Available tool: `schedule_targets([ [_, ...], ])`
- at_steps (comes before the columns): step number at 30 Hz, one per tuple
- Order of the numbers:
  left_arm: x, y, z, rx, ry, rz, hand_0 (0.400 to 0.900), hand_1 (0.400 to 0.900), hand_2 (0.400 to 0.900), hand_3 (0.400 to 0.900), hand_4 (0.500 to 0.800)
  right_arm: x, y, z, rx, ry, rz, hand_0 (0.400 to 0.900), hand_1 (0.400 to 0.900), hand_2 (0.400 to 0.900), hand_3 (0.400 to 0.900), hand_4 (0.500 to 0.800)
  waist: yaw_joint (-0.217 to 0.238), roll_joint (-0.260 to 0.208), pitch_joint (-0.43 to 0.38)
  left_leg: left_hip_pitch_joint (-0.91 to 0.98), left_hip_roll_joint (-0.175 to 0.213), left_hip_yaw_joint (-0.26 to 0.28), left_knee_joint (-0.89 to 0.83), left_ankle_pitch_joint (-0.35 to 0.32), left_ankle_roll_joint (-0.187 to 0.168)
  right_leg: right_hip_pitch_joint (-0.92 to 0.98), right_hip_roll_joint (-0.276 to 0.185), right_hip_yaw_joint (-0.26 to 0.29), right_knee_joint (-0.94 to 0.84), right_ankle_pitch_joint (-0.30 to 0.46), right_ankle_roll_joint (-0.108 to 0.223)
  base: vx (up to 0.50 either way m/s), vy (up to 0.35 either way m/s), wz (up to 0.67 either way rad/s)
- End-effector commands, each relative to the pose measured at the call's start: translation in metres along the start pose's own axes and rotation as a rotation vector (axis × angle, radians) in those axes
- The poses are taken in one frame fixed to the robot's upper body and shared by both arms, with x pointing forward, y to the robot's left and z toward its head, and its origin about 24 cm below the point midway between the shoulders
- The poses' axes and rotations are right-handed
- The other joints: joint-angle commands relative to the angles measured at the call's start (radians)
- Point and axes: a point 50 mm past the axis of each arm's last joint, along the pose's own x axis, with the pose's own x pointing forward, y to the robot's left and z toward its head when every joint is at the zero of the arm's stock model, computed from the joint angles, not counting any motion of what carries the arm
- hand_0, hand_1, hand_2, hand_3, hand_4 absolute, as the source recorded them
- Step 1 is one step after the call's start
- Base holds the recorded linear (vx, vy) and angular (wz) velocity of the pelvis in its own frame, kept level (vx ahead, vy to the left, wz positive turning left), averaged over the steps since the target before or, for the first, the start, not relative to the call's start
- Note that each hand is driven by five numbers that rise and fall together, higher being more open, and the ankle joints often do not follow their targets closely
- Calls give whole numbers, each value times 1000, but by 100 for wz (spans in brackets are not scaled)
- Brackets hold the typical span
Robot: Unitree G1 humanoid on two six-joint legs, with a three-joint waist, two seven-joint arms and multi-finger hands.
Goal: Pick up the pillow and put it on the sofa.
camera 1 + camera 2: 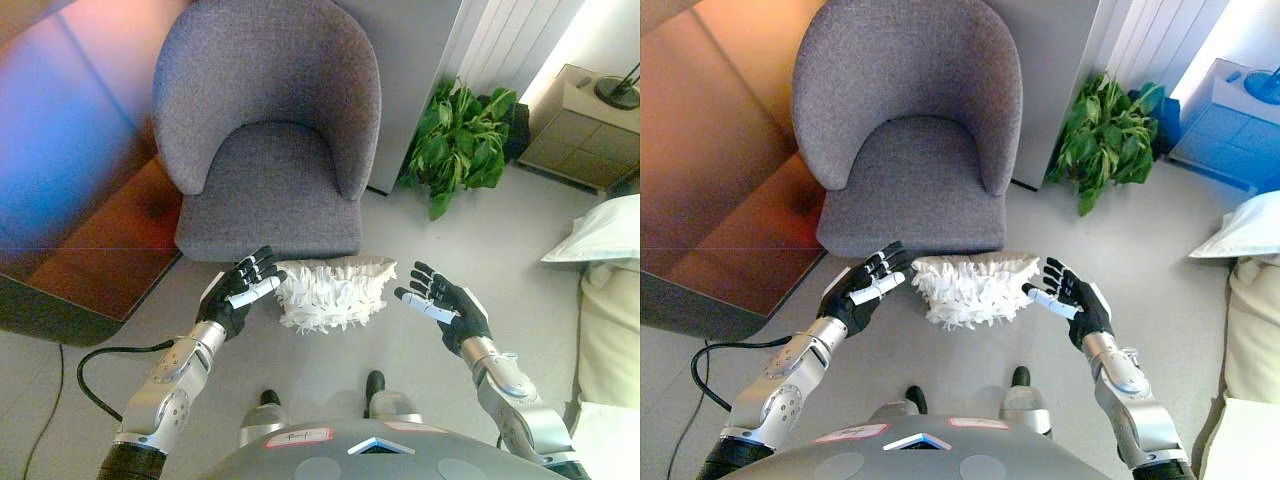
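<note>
We locate the pillow (333, 291), a white, shaggy cushion, on the floor (470, 250) directly in front of the sofa (268, 130), a grey upholstered seat with a curved back. The pillow's far edge lies at the base of the sofa's front; its long axis runs left to right, parallel to that front edge.

We find the pillow between the two robot hands. The left robot hand (243, 290) is at the pillow's left end, fingers extended and spread, fingertips at or touching the fringe; it holds nothing. The right robot hand (1070, 298) faces the right end with fingers likewise straight and spread, palm turned inward, holding nothing. In the right eye view its fingertips appear just beside the pillow; in the left eye view a small gap shows, so we cannot confirm contact. We judge the left robot hand to be the nearer of the two.

We assess the controlling relation as follows: both palms face each other along the pillow's long axis, so an inward squeeze from the two ends would secure it. The seat lies just beyond and above the pillow.

A green plant (458, 140) stands to the right of the sofa, well apart from the pillow.
</note>
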Motion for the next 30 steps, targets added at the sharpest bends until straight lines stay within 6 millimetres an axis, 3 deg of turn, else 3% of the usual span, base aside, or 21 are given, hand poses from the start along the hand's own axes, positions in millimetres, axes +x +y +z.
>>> schedule_targets([
  [1,8,-6,50,50,-238,-77,900,900,900,900,800,5,-1,50,-36,-237,13,900,900,900,900,800,-3,-19,-21,15,-14,10,4,-45,47,30,15,14,-1,-42,36,0,0,0],
  [30,0,-4,53,34,-256,-88,900,900,900,900,800,1,-7,49,-60,-246,-21,900,900,900,900,800,-6,-19,-9,19,3,13,4,-39,42,33,38,23,-1,-62,19,2,-17,0],
])
